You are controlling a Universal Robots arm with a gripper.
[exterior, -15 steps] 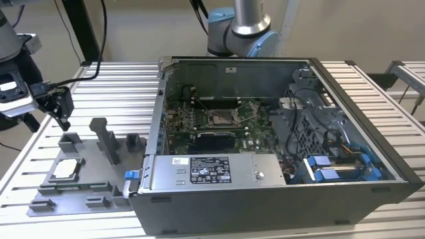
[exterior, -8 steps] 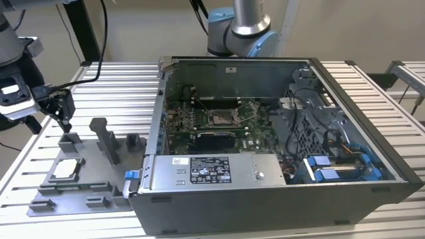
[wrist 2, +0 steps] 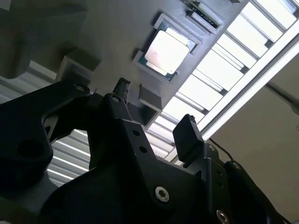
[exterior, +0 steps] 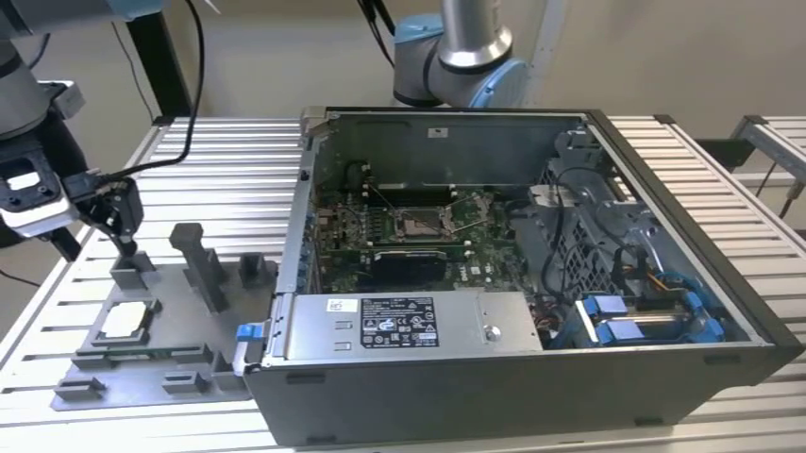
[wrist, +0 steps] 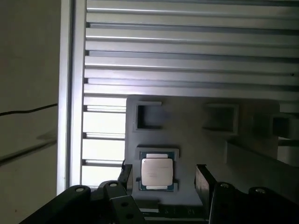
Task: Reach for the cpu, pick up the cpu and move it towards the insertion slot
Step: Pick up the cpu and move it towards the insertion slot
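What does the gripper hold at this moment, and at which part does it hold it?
Nothing is held. The gripper is open and empty; the cpu lies in its recess in the grey tray, apart from the gripper.

grey tray [exterior: 189,326] | open computer case [exterior: 504,392] | slatted metal table [exterior: 226,179]

Ribbed aluminium surface [exterior: 214,160] w/ long slats. On it: flat grey plastic tray [exterior: 176,330] w/ recesses, exterior view's left; big open dark-grey metal computer case [exterior: 504,396] just beside it, to the right.
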